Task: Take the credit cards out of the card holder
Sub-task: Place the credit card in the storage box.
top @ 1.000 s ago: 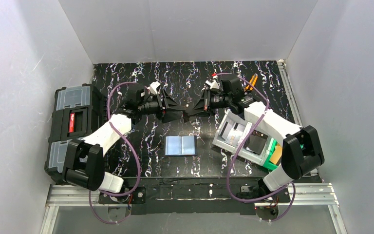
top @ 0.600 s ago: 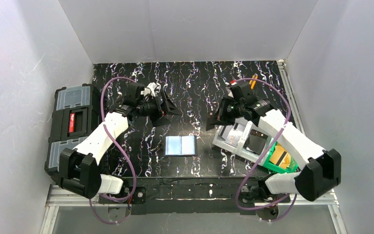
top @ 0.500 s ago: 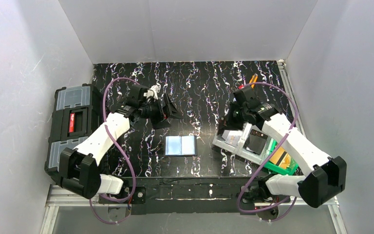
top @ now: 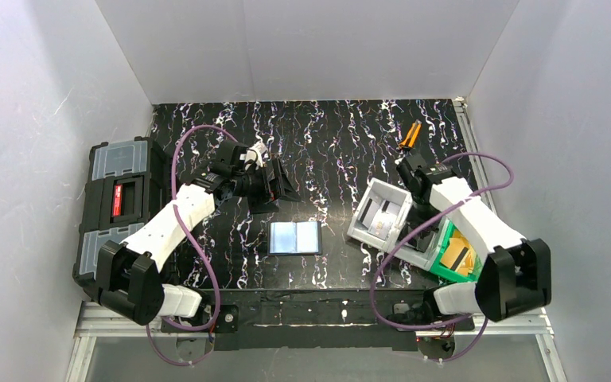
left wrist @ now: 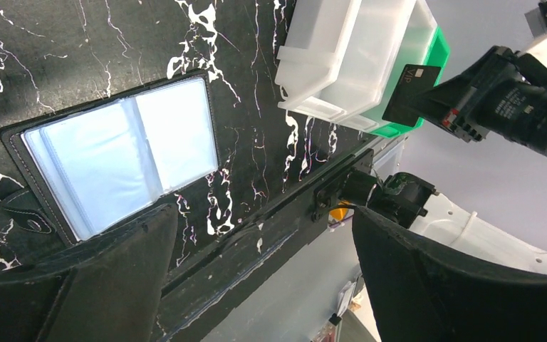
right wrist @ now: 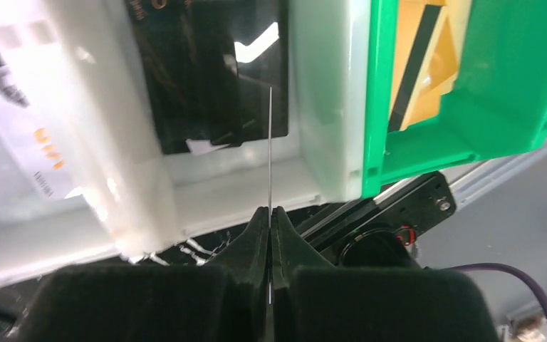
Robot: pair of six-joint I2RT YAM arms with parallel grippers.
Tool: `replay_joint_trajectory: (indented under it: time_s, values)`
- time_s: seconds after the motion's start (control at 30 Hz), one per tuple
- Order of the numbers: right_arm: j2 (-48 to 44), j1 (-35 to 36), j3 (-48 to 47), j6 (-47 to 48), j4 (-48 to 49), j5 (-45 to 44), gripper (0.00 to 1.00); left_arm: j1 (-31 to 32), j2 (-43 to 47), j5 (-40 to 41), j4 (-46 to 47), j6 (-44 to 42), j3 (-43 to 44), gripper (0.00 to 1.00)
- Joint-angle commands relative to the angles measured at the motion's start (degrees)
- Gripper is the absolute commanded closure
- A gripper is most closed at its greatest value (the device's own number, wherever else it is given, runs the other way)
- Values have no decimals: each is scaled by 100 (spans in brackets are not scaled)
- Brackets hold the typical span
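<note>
Plainly, the right hand (right wrist: pixel 271 212) pinches a black credit card (left wrist: pixel 413 89) marked "VIP".

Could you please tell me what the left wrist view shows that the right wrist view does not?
Only the left wrist view: the card holder, lying open with its pockets up. Only the right wrist view: an orange-tan card inside the green bin and a black card in the white bin. Both: the two bins, and the dark card pinched in the right gripper.
</note>
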State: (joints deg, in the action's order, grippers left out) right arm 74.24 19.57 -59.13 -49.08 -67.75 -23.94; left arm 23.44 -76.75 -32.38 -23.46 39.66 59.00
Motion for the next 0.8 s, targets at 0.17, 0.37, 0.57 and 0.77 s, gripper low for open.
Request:
replay_joint_trajectory:
  time_s: [0.17,0.37,0.57,0.77]
  values:
    - [939,-256,-297,109,-163,-814,99,16,177,-21,-183,-150,67,7]
    - [1001,-268,-463,292,25,-602,75,21,68,117,-270,-193,41,7]
    - [923,-268,-718,523,69,-280,30,18,53,628,-487,-274,-83,7]
    - [532,-198,-945,828,362,781,12,27,44,1289,-727,-235,-358,7]
